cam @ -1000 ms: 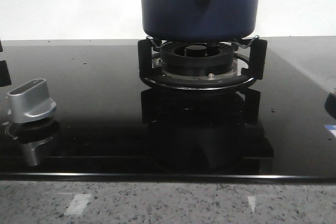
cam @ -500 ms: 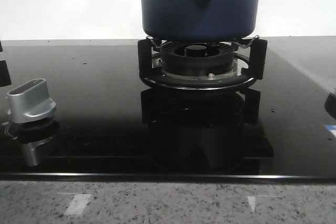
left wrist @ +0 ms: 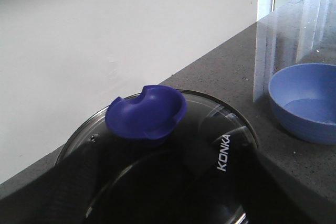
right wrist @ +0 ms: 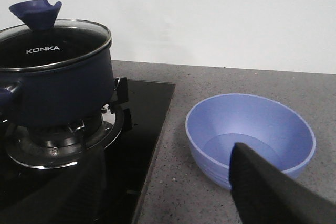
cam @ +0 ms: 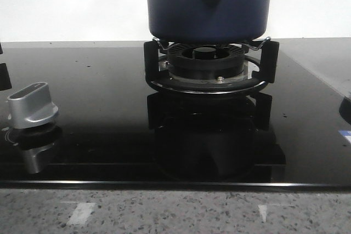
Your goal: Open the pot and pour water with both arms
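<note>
The pot (right wrist: 55, 90) sits on the burner (cam: 207, 64), its glass lid (left wrist: 157, 182) on. It looks heavy and rigid; the lid is likely fragile, best taken by its blue knob (left wrist: 147, 114). A blue bowl (right wrist: 251, 137) stands beside the pot. Neither gripper's opening can be made out.

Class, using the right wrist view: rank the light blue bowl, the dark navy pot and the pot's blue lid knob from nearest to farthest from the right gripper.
1. Light blue round bowl: on the grey counter, right behind the right gripper's finger.
2. Dark navy-blue pot: on the burner, across the hob.
3. Blue cup-shaped lid knob: on top of the glass lid, farthest.
</note>
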Robot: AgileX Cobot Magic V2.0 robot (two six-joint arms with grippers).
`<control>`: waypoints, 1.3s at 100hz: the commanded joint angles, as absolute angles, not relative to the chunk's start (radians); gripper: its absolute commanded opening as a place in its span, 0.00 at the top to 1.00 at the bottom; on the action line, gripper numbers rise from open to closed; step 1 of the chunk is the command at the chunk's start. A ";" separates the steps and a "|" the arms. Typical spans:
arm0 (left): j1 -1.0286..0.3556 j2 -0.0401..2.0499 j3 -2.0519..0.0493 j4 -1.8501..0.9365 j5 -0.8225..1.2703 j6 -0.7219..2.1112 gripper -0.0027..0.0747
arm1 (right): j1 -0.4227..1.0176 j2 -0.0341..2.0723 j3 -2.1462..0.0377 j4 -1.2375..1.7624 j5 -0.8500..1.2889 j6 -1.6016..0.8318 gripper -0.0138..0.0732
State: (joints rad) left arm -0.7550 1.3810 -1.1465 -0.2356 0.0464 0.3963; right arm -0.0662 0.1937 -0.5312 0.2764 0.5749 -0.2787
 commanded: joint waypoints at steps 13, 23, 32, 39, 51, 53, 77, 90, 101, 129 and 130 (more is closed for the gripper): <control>-0.761 1.353 -1.183 -0.231 -0.050 0.392 0.35 | -0.066 0.217 -0.553 0.287 0.496 -0.284 0.32; -0.761 1.353 -1.183 -0.231 -0.051 0.392 0.35 | -0.066 0.217 -0.553 0.287 0.496 -0.284 0.32; -0.761 1.353 -1.183 -0.231 -0.051 0.392 0.35 | -0.066 0.217 -0.553 0.287 0.496 -0.284 0.32; -0.761 1.353 -1.183 -0.231 -0.051 0.392 0.35 | -0.066 0.217 -0.553 0.287 0.496 -0.284 0.32; -0.761 1.353 -1.183 -0.227 -0.022 0.394 0.35 | -0.066 0.217 -0.553 0.287 0.496 -0.284 0.32; -0.761 1.353 -1.183 -0.226 -0.014 0.394 0.35 | -0.066 0.217 -0.553 0.287 0.496 -0.284 0.32; -0.763 1.353 -1.183 -0.293 0.039 0.547 0.35 | -0.066 0.217 -0.553 0.287 0.496 -0.284 0.32; -0.784 1.353 -1.183 -0.694 0.037 0.960 0.39 | -0.066 0.217 -0.553 0.287 0.496 -0.284 0.32; -0.789 1.353 -1.185 -1.051 0.033 1.358 0.42 | -0.066 0.217 -0.553 0.287 0.496 -0.284 0.32; -0.765 1.358 -1.185 -1.426 0.031 1.651 0.42 | -0.066 0.217 -0.553 0.287 0.496 -0.284 0.32; -0.764 1.360 -1.185 -1.444 0.031 1.661 0.42 | -0.066 0.217 -0.553 0.287 0.496 -0.284 0.32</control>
